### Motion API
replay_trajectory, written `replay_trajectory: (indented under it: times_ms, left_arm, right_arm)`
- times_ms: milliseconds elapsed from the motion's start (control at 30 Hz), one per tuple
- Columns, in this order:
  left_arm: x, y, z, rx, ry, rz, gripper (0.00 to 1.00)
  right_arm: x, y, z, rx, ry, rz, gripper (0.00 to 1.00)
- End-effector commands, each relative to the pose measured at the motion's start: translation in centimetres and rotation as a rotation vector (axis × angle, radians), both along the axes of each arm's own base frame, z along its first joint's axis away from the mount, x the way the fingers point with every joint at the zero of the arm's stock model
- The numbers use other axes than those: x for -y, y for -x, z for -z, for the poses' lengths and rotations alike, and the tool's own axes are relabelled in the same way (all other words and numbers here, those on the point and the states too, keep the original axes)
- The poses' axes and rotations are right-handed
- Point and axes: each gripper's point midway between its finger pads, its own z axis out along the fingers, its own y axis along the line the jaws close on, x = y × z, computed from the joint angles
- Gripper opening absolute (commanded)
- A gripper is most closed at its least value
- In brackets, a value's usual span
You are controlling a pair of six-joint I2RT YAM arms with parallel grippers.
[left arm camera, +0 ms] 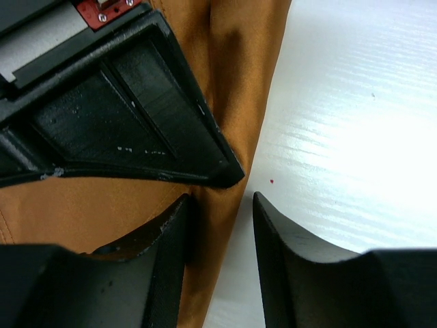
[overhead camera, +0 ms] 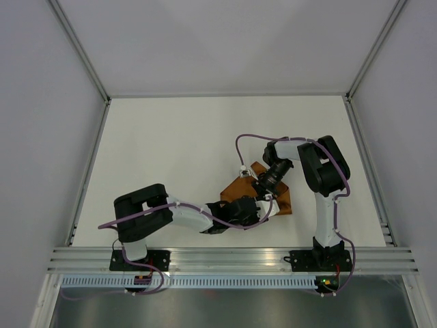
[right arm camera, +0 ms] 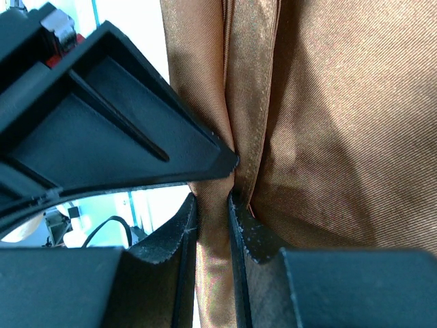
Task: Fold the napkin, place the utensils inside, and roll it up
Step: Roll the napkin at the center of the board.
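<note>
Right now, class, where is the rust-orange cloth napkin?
In the top view the napkin lies right of centre on the white table, pinched by the right gripper.

Soft, even light fills the overhead view; the white worktop (overhead camera: 171, 150) is bright, with only faint shadows under the arms. In the left wrist view, glare washes the worktop white toward 2 o'clock. Up close the black fingers (left arm camera: 167, 266) blur at 6 o'clock, while the napkin (right arm camera: 328, 137) stays crisp and sheeny.
</note>
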Motion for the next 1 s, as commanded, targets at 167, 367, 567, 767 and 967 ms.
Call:
replay_trajectory:
  times_ms: [167,367,567,767,967]
  left_arm:
    - [1.9,0.2,-0.6,-0.011,0.047,0.013,0.39]
    - [1.8,0.6,0.1,-0.032,0.028,0.037,0.19]
    - [2.0,1.6,0.9,-0.070,0.018,0.083,0.02]
    - [2.3,2.7,1.4,-0.127,0.022,0.127,0.02]
    - [2.2,3.1,1.7,-0.179,0.048,0.145,0.02]
  right_arm:
    - [1.6,-3.3,5.3,0.215,0.055,-0.108,0.11]
    - [1.6,-3.3,5.4,0.215,0.063,-0.101,0.12]
    - [1.6,-3.5,5.1,0.227,0.072,-0.082,0.15]
    - [0.9,-4.5,2.3,0.272,0.043,-0.025,0.35]
    - [0.7,-6.4,-2.3,0.295,-0.023,0.079,0.47]
